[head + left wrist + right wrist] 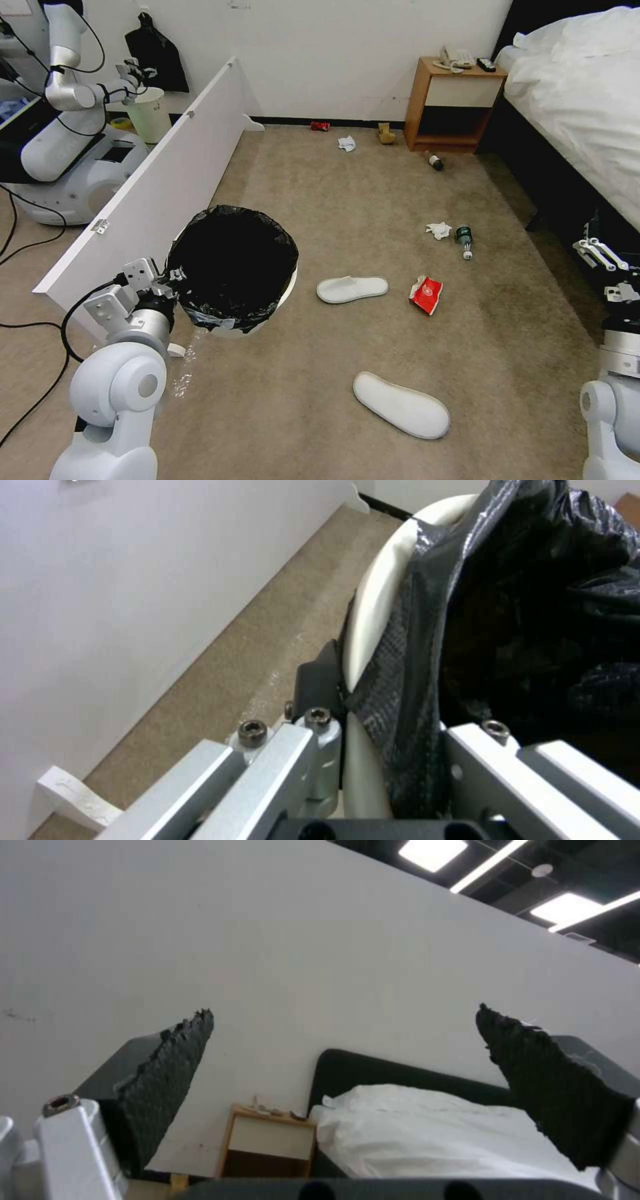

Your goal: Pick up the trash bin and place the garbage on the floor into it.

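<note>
the left end effector (175, 280) was pinched on the rim of the trash bin (230, 267), so the bin pickup looked in hand. the right end effector (343, 1065) hung spread and empty, and would need to reach the garbage: a slipper (352, 289) and red wrapper (426, 294) lay to the right of the bin on the floor (373, 200). a white board (153, 173) stood close beside the left end effector and could crowd it.

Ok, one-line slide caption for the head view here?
Left gripper clamps the rim of the bag-lined trash bin; slippers, wrapper and bottle litter the carpet.
</note>
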Controlling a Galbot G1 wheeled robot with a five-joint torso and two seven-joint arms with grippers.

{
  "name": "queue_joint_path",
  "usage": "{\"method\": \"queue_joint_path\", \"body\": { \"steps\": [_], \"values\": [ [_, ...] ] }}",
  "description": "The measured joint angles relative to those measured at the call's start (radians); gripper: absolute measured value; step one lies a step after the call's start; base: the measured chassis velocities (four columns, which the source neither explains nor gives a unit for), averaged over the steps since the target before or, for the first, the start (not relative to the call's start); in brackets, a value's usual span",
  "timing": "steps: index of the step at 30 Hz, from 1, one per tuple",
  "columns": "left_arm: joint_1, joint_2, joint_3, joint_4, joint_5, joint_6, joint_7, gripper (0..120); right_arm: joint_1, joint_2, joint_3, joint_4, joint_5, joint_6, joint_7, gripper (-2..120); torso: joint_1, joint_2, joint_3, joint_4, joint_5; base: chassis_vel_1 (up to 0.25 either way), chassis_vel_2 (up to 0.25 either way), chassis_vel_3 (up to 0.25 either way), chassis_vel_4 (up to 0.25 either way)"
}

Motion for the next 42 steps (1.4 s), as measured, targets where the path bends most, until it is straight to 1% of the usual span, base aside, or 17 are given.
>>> {"method": "queue_joint_path", "body": {
  "steps": [9, 26, 32, 33, 34, 35, 37, 38, 40, 41, 42],
  "values": [
    [0.001, 0.001, -0.003, -0.001, 0.001, -0.001, 0.001, 4, 0.005, -0.024, 0.003, -0.004, 0.017, -0.017, 0.006, 100, 0.0, 0.0, 0.0, 0.0, 0.0, 0.0, 0.0, 0.0, 0.0],
    [0.003, 0.0, -0.001, -0.006, 0.005, -0.001, 0.004, 4, -0.002, -0.018, 0.006, -0.002, 0.016, -0.011, 0.005, 100, 0.0, 0.0, 0.0, 0.0, 0.0, 0.0, 0.0, 0.0, 0.0],
    [0.004, 0.002, -0.002, -0.008, 0.005, -0.003, 0.012, 4, -0.002, -0.035, -0.001, -0.004, 0.032, -0.023, -0.014, 100, 0.0, 0.0, 0.0, -0.0001, 0.0, 0.0, 0.0, 0.0, 0.0],
    [0.004, 0.005, -0.001, -0.008, 0.006, -0.007, 0.015, 4, -0.002, -0.061, -0.014, -0.01, 0.072, -0.054, -0.026, 100, 0.0, 0.0, 0.0, -0.0001, 0.0001, 0.0, 0.0, 0.0, 0.0],
    [0.004, 0.005, -0.001, -0.008, 0.006, -0.007, 0.015, 4, -0.002, -0.061, -0.014, -0.01, 0.072, -0.054, -0.026, 100, 0.0, 0.0, 0.0, -0.0001, 0.0001, 0.0, 0.0, 0.0, 0.0],
    [0.003, 0.006, 0.0, -0.008, 0.006, -0.008, 0.017, 4, -0.002, -0.082, -0.023, -0.017, 0.104, -0.076, -0.029, 100, 0.0, 0.0, 0.0, -0.0001, 0.0002, 0.0, 0.0, 0.0, 0.0],
    [-0.001, 0.011, 0.003, -0.002, 0.005, -0.01, 0.022, 4, 0.004, -0.174, -0.057, -0.058, 0.203, -0.133, -0.035, 100, 0.0, 0.0, 0.0, -0.0001, 0.0003, 0.0, 0.0, 0.0, 0.0],
    [-0.001, 0.011, 0.003, -0.002, 0.005, -0.01, 0.022, 4, 0.004, -0.174, -0.057, -0.058, 0.203, -0.133, -0.035, 100, 0.0, 0.0, 0.0, -0.0001, 0.0003, 0.0, 0.0, 0.0, 0.0],
    [-0.005, 0.013, 0.008, 0.007, 0.006, -0.014, 0.027, 4, 0.011, -0.288, -0.092, -0.108, 0.302, -0.198, -0.07, 100, 0.0, 0.0, 0.0, 0.0002, 0.0002, 0.0, 0.0, 0.0, 0.0],
    [-0.005, 0.013, 0.008, 0.007, 0.006, -0.014, 0.027, 4, 0.011, -0.288, -0.092, -0.108, 0.302, -0.198, -0.07, 100, 0.0, 0.0, 0.0, 0.0002, 0.0002, 0.0, 0.0, 0.0, 0.0],
    [-0.006, 0.013, 0.009, 0.009, 0.006, -0.015, 0.028, 4, 0.011, -0.325, -0.108, -0.123, 0.335, -0.221, -0.088, 100, 0.0, 0.0, 0.0, 0.0, 0.0, 0.0, 0.0, 0.0, 0.0]
  ]
}}
